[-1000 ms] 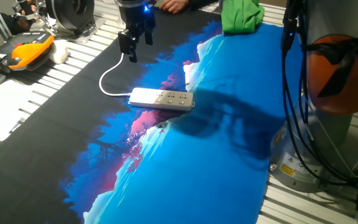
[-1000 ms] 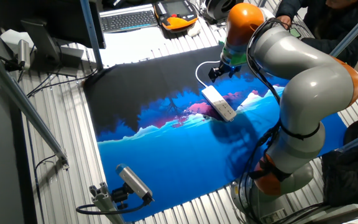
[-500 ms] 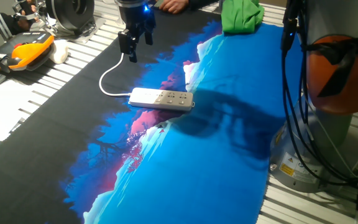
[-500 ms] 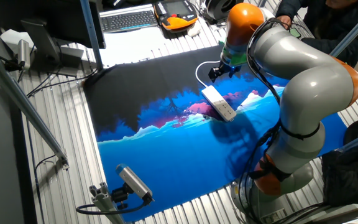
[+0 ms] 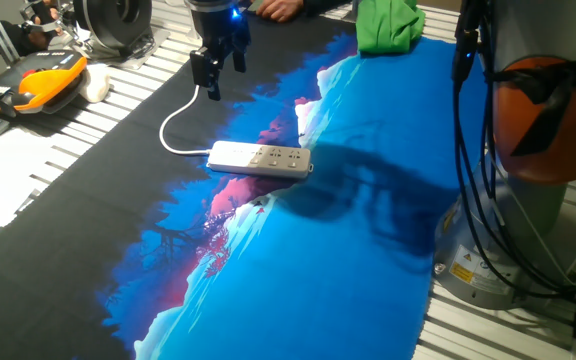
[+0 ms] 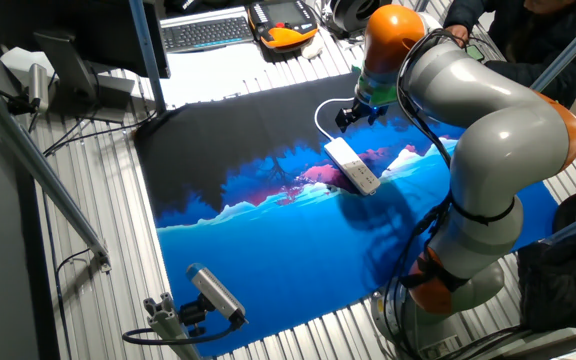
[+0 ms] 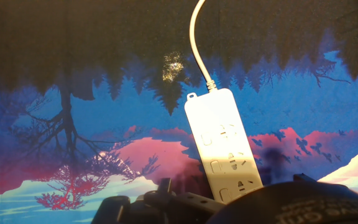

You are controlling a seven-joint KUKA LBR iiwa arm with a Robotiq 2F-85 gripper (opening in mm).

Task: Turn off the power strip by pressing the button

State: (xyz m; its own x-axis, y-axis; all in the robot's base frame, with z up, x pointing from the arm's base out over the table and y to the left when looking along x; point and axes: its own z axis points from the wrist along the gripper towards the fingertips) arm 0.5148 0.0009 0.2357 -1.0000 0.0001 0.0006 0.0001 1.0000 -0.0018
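The white power strip [image 5: 260, 158] lies flat on the printed mat, its white cord [image 5: 173, 125] looping away toward the back. In the other fixed view the power strip [image 6: 353, 165] sits just below my gripper [image 6: 355, 117]. My gripper [image 5: 224, 78] hangs in the air behind the strip's cord end, above the cord, touching nothing. A gap shows between its two fingers, so it is open. In the hand view the power strip [image 7: 220, 148] runs down the middle with its cord end on top. Small square outlines sit beside its sockets, and I cannot tell which one is the button.
A green cloth [image 5: 388, 25] lies at the mat's far edge. An orange and black device [image 5: 46, 82] rests on the slatted table at the left, near a keyboard [image 6: 208, 32]. My arm's base and cables [image 5: 528, 150] fill the right side. A person's hand [image 5: 283, 8] shows at the back.
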